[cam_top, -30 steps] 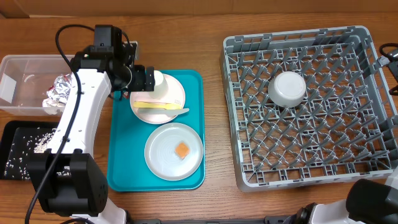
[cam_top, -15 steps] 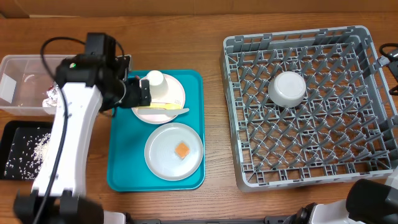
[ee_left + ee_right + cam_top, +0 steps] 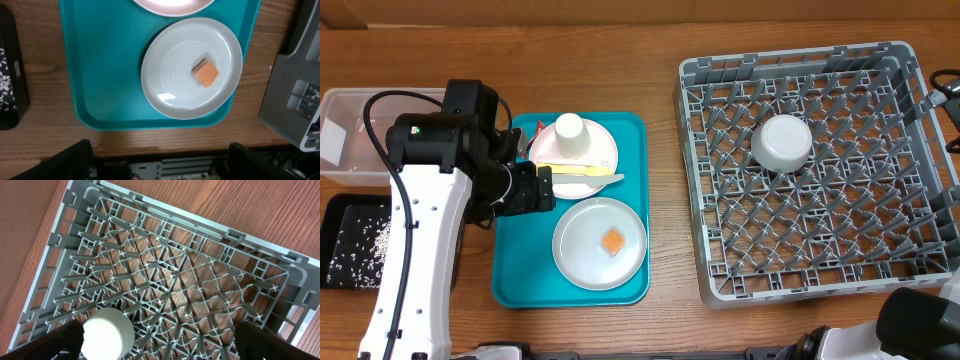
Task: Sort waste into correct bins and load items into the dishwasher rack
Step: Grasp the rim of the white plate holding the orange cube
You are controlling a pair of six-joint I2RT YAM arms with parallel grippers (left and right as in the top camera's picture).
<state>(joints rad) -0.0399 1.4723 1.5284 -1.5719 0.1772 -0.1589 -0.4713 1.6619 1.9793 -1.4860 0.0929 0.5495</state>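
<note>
While the left gripper (image 3: 160, 156) hangs over the left side of the teal tray (image 3: 520, 262), its jaws stand wide with nothing between them; the right gripper (image 3: 160, 341) is wide and empty too, well off to the tray's right and looking down on the rack (image 3: 692, 150), where a white bowl (image 3: 781, 141) sits upside down. On the tray's near half lies the grey plate (image 3: 582, 262), and on it, a little right of its middle, the orange food square (image 3: 206, 73); on the tray's far half the pinkish plate (image 3: 602, 150) carries a small white cup (image 3: 569, 135) and a yellow utensil (image 3: 570, 169). Left of the tray stand the clear tub (image 3: 345, 140) and, nearer, the black tray (image 3: 350, 262) with rice grains (image 3: 380, 232) scattered in it. The square looks the likely next pick; it seems small, light and probably soft, so a gentle pinch across two opposite sides, from straight above, should suit; squeezed hard it may crumble, and on the glossy plate it could skid away from a single finger. The plate itself looks stiff and smooth; its raised rim is the place to grip.
</note>
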